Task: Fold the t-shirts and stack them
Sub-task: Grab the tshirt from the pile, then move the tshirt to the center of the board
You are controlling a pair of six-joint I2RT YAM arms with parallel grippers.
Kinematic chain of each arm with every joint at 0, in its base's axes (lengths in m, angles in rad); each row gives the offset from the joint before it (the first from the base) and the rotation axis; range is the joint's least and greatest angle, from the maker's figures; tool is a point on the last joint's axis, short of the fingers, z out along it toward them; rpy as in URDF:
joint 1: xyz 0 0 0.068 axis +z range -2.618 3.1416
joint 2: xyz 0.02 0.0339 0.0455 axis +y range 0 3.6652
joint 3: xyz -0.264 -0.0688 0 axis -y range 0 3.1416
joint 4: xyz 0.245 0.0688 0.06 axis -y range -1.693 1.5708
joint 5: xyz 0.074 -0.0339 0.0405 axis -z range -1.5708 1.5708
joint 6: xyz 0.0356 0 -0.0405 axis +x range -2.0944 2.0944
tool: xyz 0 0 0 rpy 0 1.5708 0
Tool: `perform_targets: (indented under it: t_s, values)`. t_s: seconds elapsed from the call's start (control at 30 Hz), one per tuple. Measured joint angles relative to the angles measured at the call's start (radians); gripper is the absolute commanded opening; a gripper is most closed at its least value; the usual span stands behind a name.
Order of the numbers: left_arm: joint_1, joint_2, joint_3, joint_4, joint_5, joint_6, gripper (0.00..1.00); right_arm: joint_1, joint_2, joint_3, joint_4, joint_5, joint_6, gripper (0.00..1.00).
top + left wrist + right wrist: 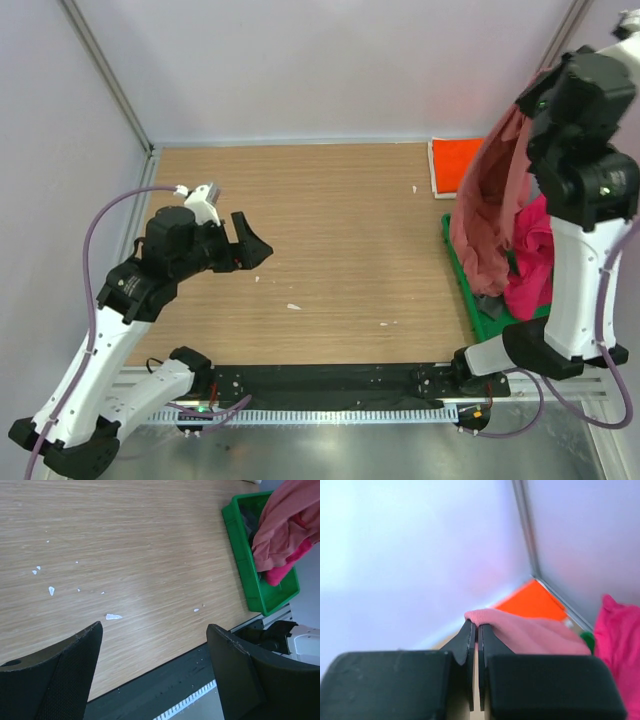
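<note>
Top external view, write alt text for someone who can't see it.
The right gripper, raised high at the right edge, holds a salmon-red t-shirt that hangs down over a green tray with a magenta t-shirt in it. An orange t-shirt lies folded at the far right corner of the table, and the left gripper hovers open over bare wood.

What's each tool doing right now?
Left tool: open, holding nothing.
Right tool: closed on the salmon-red t-shirt.
</note>
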Motion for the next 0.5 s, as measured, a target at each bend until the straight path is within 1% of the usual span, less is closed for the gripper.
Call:
perform_targets:
  t_s: [0.1, 0.2, 0.27, 0.37, 0.43, 0.5]
  values:
    - [0.000, -0.013, 0.003, -0.006, 0.001, -0.040, 0.85, 0.000, -0.016, 0.131, 0.058, -0.066, -0.016, 0.01]
    - [0.000, -0.043, 0.003, -0.019, -0.005, -0.074, 0.86, -0.010, -0.065, 0.150, 0.127, -0.230, 0.026, 0.01]
    - [0.000, -0.072, 0.003, -0.028, -0.020, -0.095, 0.88, -0.010, -0.085, 0.133, 0.191, -0.391, 0.108, 0.01]
    - [0.000, -0.121, 0.004, -0.041, -0.055, -0.123, 0.91, 0.013, -0.119, 0.042, 0.363, -0.648, 0.311, 0.01]
    - [0.000, -0.148, 0.004, -0.048, -0.076, -0.140, 0.94, 0.087, -0.112, -0.021, 0.494, -0.774, 0.430, 0.01]
    - [0.000, -0.176, 0.006, -0.050, -0.097, -0.152, 0.95, 0.182, -0.072, -0.026, 0.563, -0.864, 0.500, 0.01]
